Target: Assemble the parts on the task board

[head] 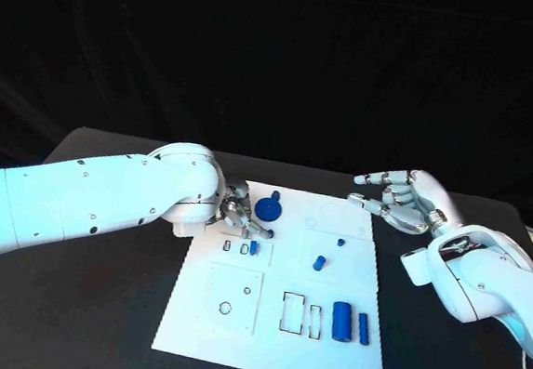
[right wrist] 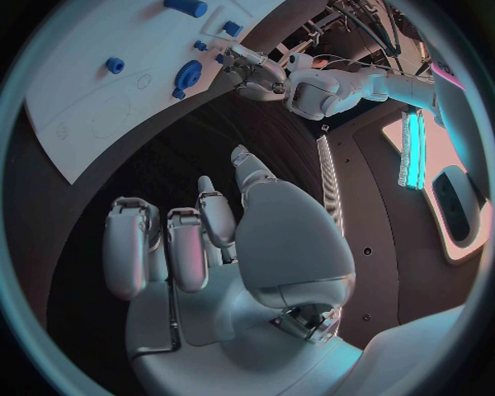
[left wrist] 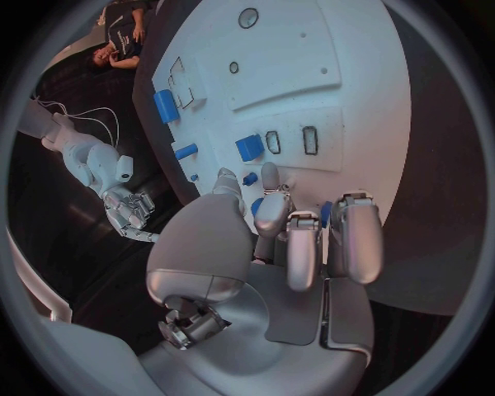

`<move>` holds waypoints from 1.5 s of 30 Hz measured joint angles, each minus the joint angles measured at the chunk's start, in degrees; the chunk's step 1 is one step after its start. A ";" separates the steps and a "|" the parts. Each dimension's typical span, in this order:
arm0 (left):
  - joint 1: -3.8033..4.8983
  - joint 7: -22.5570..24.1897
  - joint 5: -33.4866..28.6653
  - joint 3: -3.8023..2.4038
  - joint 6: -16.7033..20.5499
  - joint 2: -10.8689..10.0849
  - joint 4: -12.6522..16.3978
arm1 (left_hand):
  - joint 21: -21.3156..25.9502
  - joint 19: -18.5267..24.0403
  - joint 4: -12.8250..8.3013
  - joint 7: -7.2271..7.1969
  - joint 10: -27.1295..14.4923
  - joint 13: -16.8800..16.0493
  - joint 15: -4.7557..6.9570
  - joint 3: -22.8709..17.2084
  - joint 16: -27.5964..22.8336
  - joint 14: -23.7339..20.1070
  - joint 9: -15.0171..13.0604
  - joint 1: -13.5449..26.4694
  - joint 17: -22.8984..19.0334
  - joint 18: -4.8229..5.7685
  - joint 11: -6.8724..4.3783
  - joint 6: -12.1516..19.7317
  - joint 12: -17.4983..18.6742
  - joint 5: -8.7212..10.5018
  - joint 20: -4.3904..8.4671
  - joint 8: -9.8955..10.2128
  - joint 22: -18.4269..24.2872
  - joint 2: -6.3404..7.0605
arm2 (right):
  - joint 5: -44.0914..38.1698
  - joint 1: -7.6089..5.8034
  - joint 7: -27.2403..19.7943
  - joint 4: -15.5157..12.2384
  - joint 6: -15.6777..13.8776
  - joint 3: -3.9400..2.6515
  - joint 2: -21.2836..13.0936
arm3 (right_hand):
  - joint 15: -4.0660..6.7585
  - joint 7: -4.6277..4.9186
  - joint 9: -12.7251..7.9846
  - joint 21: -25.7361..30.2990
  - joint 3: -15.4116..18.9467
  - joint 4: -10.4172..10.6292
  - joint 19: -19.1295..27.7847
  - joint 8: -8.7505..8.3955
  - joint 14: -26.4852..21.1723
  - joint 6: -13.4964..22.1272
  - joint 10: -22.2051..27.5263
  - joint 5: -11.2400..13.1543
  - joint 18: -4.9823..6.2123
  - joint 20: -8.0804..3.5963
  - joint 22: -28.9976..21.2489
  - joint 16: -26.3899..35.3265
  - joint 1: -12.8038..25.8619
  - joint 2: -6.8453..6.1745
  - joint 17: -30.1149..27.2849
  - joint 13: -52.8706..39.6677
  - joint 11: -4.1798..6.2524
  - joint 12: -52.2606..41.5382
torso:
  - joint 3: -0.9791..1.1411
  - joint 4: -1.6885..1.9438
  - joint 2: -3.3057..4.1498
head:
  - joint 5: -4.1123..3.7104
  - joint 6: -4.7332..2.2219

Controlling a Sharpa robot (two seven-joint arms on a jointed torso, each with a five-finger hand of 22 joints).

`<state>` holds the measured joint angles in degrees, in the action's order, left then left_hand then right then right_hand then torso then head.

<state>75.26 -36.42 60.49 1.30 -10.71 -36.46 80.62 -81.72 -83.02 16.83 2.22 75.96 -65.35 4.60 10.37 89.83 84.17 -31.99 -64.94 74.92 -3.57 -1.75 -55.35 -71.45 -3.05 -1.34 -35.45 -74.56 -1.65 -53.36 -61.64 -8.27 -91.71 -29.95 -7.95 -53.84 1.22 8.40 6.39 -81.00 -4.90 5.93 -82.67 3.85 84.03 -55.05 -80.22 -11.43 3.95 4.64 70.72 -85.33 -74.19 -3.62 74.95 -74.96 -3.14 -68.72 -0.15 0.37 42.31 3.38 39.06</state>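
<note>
Head view: white board (head: 225,329) mid-frame on black table (head: 82,326). Left hand (head: 237,216) at board's upper left edge, fingers curled down beside round blue part (head: 267,209); grasp on anything cannot be told. Right hand (head: 402,201) raised off board's upper right corner, fingers loosely spread, holding nothing. Small blue parts (head: 319,262) mid-board; two upright blue bars (head: 343,322) lower right, beside outlined slots (head: 293,312).

You have bright, even light on the task board (head: 274,336) against a dark backdrop. Cyan glow tints the left arm (head: 61,201). Wrist views bend straight edges strongly at the rims.
</note>
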 measured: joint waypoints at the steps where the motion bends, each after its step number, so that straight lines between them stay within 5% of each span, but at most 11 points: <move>1: 0.00 -0.09 0.21 0.03 -0.35 0.14 -0.06 | 0.00 0.00 0.02 0.00 0.00 -0.05 0.00 0.02 0.00 0.00 -0.04 -0.01 0.00 0.00 0.00 0.00 0.00 0.00 0.00 0.00 -0.06 0.01 | 0.00 0.00 -0.01 0.04 -0.06 0.00 0.03 | 0.00 0.00 0.00 0.00 0.00 0.00 0.00 0.00 0.00 0.00 0.00 0.00 0.00 0.00 0.00 0.00 0.00 0.00 0.00 0.00 0.00 0.00 | -0.03 0.00 0.02 | 0.01 0.01; 31: 0.00 -0.77 1.27 0.21 -5.25 1.62 -0.30 | -0.54 -0.41 -0.42 -0.21 0.40 -0.84 0.00 -0.11 0.00 0.00 -1.81 -1.91 -0.02 -0.01 0.01 0.63 -0.64 0.00 0.00 -0.60 -0.38 -1.90 | 0.12 0.07 0.15 0.91 -0.23 0.02 0.83 | 0.00 -0.18 0.03 0.24 0.00 0.00 0.00 0.00 0.00 -0.18 0.00 -0.22 0.00 0.00 -0.12 0.00 0.00 0.00 -0.02 0.00 0.00 0.00 | -0.11 0.00 0.07 | 0.04 0.54; 45: 0.00 -0.82 1.36 0.21 -6.28 1.75 -0.18 | -0.82 -0.41 -0.96 -0.20 0.40 -1.16 0.20 -3.73 0.00 -0.20 -3.29 -6.72 0.03 -0.01 0.01 1.04 -0.64 0.00 0.00 -0.66 -0.37 -2.91 | 0.14 0.10 0.33 0.94 -0.12 0.03 0.91 | 0.00 -0.18 0.02 0.24 -0.01 0.00 0.21 0.00 0.00 -0.18 0.21 -0.22 0.00 0.21 -0.36 0.22 0.00 0.00 -0.03 0.00 -0.21 0.29 | -0.10 -0.01 0.07 | -0.03 0.55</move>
<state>75.26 -37.24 61.85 1.51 -16.99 -34.71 80.44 -82.54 -83.43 15.87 2.02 76.36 -66.51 4.80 6.64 89.83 83.97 -35.28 -71.66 74.95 -3.58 -1.74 -54.32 -72.08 -3.05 -1.34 -36.12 -74.93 -4.56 -53.22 -61.54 -7.94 -90.77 -30.07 -7.92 -52.93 1.22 8.22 6.41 -80.76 -4.91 5.93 -82.46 3.85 84.03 -55.23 -80.01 -11.65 3.95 4.85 70.37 -85.10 -74.19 -3.62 74.92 -74.96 -3.36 -68.43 -0.25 0.36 42.39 3.35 39.61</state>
